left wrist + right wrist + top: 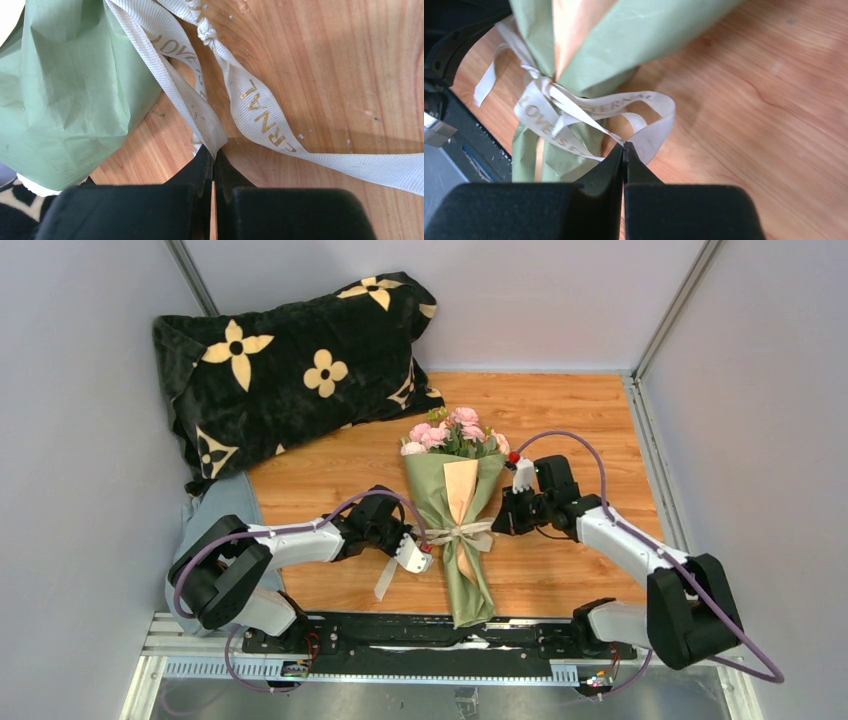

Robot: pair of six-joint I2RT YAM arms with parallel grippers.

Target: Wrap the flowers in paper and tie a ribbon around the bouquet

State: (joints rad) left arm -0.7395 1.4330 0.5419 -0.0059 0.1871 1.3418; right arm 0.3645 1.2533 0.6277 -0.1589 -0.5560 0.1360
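The bouquet [458, 502] lies on the wooden table [590, 420], pink flowers [455, 430] pointing away, wrapped in olive-green paper [430, 490] over a tan sheet [461, 490]. A cream ribbon [460, 536] with gold lettering is tied round its narrow part. My left gripper [428, 543] is just left of the knot. In the left wrist view it [215, 150] is shut on a ribbon [250, 105] strand beside the green paper [75, 95]. My right gripper [498, 525], on the other side, is shut [624, 145] on a ribbon [534, 112] loop.
A black pillow [300, 360] with tan flower prints leans at the back left. A pale blue-grey cloth [225, 505] lies under the left arm. One ribbon tail [385, 580] trails toward the black rail [430, 640] at the near edge. Grey walls enclose both sides.
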